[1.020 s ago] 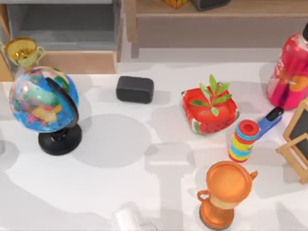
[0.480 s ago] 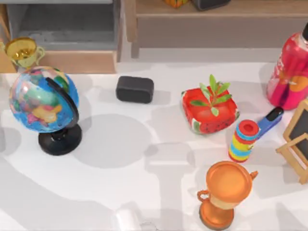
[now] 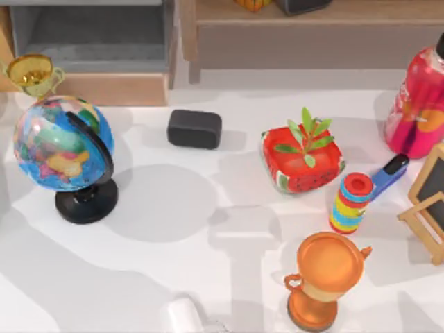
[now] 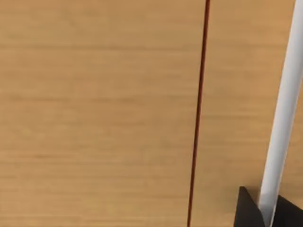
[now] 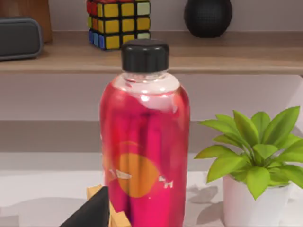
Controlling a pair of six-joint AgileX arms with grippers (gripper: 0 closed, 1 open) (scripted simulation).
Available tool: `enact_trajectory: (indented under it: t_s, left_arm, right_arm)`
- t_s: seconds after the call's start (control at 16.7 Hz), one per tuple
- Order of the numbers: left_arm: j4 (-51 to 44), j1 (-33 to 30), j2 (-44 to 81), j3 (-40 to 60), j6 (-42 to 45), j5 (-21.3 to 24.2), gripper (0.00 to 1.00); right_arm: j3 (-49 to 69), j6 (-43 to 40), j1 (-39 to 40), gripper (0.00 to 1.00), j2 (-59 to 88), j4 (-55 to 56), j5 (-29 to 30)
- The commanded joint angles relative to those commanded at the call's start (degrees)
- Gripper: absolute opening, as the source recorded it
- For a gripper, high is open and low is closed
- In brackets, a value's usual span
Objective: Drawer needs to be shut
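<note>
Drawer (image 3: 90, 89) stands open at the worktop's (image 3: 208, 229) far left, behind the globe (image 3: 62, 142). Left claw apparently faces tan wood closely; claw states cannot be told. Push squarely on the front panel.

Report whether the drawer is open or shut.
Open. In the top view the drawer stands pulled out toward the table, its grey inner walls and floor exposed behind the tan front panel, beside the small gold trophy.

globe (image 3: 61, 146) and trophy (image 3: 31, 73) before drawer (image 3: 104, 87)
</note>
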Motion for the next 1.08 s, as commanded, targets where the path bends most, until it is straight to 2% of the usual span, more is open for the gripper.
enact_trajectory:
  t_s: [0.06, 0.84, 1.08]
  left_arm:
    - [0.0, 0.0, 0.0, 0.0, 0.0, 0.0, 0.00]
    - [0.0, 0.0, 0.0, 0.0, 0.0, 0.0, 0.98]
    - [0.0, 0.0, 0.0, 0.0, 0.0, 0.0, 1.00]
  right_arm:
    - [0.0, 0.0, 0.0, 1.00, 0.0, 0.0, 0.0]
    - [0.0, 0.0, 0.0, 1.00, 0.0, 0.0, 0.0]
    - [0.0, 0.0, 0.0, 1.00, 0.0, 0.0, 0.0]
